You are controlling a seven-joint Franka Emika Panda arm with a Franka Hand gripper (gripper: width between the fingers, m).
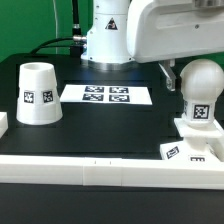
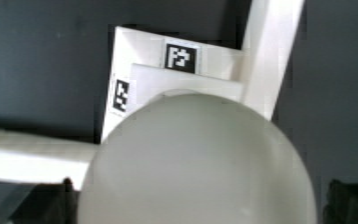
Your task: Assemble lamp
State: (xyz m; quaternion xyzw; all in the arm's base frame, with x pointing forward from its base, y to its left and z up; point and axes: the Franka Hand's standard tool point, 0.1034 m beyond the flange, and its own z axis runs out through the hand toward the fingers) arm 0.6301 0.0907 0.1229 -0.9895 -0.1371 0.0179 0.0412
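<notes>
Bulb (image 1: pixel 201 92): upright on base (image 1: pixel 192 134), exterior view's right, apparently seated for fastening. Gripper (image 2: pixel 190 205): fingers fully spread, straddling bulb, gripping nothing. Shade (image 1: pixel 38 93): rim down, exterior view's left, likely last.

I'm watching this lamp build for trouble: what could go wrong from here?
1. The open hand straddles the rounded bulb. An off-centre squeeze could make it slip or tip on the base.
2. Whether the bulb is fully seated cannot be seen, so pulling on it might drag the base along.
</notes>
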